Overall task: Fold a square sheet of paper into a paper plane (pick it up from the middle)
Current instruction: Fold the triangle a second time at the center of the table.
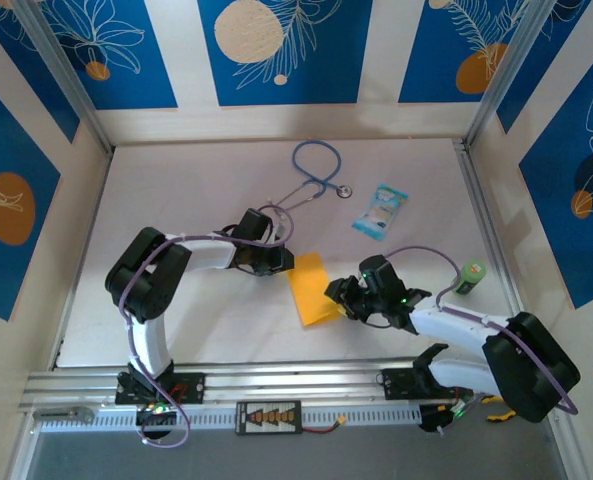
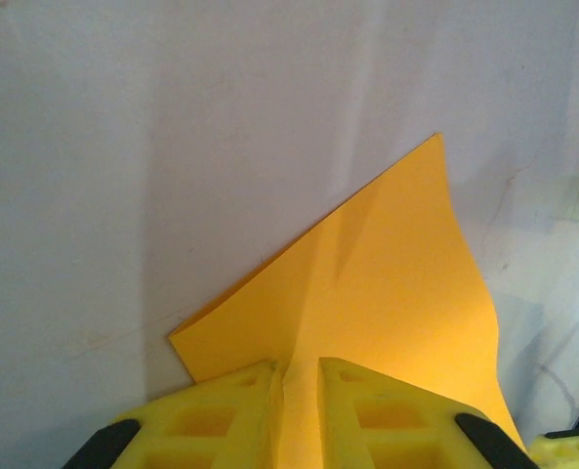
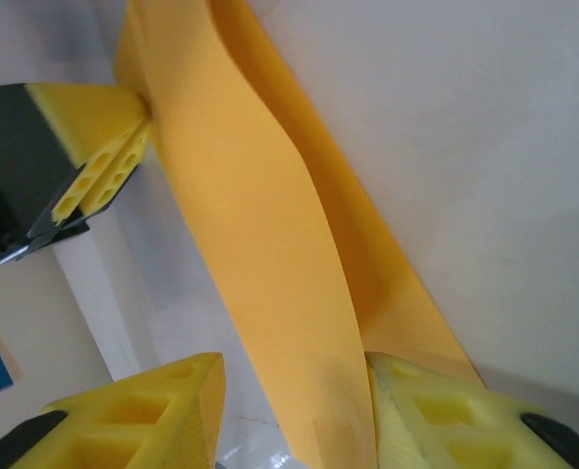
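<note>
The square sheet of paper (image 1: 314,290) is orange-yellow and doubled over into a long rectangle at the table's middle. My left gripper (image 1: 286,263) is at its far left corner. In the left wrist view the yellow fingers (image 2: 240,410) of that gripper (image 2: 297,369) are slightly apart, with the paper (image 2: 387,274) showing in the gap between them. My right gripper (image 1: 334,292) is at the sheet's right edge. In the right wrist view it (image 3: 294,363) stands open around the lifted paper (image 3: 240,195). The paper rests against the right finger (image 3: 435,410), and a gap separates it from the left finger (image 3: 162,410).
A stethoscope (image 1: 316,175) lies at the back middle. A light-blue printed packet (image 1: 380,210) is to its right. A green cylinder (image 1: 469,277) stands near the right wall. The left gripper's finger (image 3: 89,147) is in the right wrist view's upper left.
</note>
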Controlling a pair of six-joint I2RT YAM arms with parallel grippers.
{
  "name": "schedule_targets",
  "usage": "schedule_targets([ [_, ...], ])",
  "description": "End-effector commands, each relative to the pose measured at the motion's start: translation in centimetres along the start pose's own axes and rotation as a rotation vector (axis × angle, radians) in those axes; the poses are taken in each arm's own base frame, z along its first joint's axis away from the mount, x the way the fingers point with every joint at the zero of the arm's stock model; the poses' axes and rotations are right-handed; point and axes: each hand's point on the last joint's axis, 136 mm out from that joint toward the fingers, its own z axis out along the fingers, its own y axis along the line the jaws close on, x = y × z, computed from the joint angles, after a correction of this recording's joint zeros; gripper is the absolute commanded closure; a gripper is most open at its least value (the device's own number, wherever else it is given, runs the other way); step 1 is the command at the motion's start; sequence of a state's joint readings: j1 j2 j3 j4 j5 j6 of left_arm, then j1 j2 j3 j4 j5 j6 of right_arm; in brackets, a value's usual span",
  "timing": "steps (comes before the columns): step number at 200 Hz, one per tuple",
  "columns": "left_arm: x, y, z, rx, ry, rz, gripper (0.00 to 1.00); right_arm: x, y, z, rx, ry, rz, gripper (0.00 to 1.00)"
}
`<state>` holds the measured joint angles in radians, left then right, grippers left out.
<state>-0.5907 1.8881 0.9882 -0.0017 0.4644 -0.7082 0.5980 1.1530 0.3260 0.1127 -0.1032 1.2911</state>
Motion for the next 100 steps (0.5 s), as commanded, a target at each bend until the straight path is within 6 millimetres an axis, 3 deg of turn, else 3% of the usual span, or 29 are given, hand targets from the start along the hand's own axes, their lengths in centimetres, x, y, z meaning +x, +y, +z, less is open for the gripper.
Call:
schedule_targets([
  [1,0.4,1.8,1.3,-0.043,0.011,-0.011,0.81,0.5,1.9,-0.1,-0.071,0.084,-0.089,0.6],
  [56,0.1,1.3,1.2,-0.03,0.008,0.0,0.81,0.9,2.3,0.4,-0.111,0.19,-0.117,0.65],
  [100,0.0,0.3,0.9,0.012,0.004,0.017,0.78,0.9,1.4,0.9,-0.072,0.222,-0.129,0.73],
])
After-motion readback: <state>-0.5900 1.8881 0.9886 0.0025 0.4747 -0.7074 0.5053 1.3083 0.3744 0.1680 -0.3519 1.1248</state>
